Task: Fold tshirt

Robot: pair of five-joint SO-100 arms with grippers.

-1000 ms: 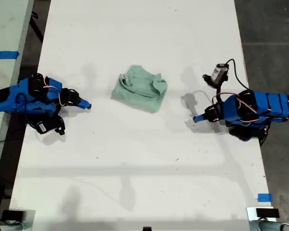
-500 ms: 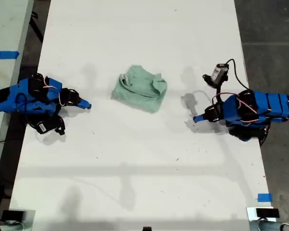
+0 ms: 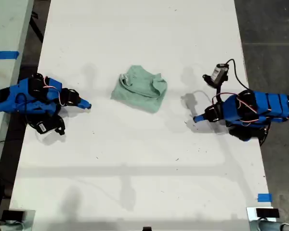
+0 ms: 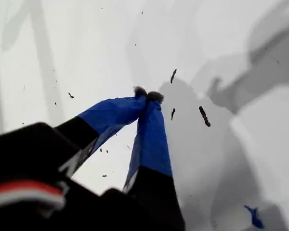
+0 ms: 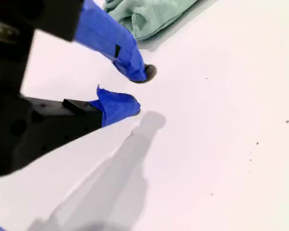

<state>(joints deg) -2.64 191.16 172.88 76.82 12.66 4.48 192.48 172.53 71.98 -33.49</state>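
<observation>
Mint-green cloth, the tshirt (image 3: 139, 89), lies bunched mid-counter (image 3: 135, 168), somewhat nearer the edge at the exterior view's top, and has not shifted over the last second; neither blue arm has moved either. One arm (image 3: 31, 98) rests by the exterior view's left edge, the other arm (image 3: 250, 110) by its right edge, both well apart from the cloth. My first hand (image 4: 147, 95) has its tips pressed together on nothing; my second hand (image 5: 140, 89) stands slightly apart, empty, near the cloth's edge. Bare white counter surrounds the tshirt on every side
</observation>
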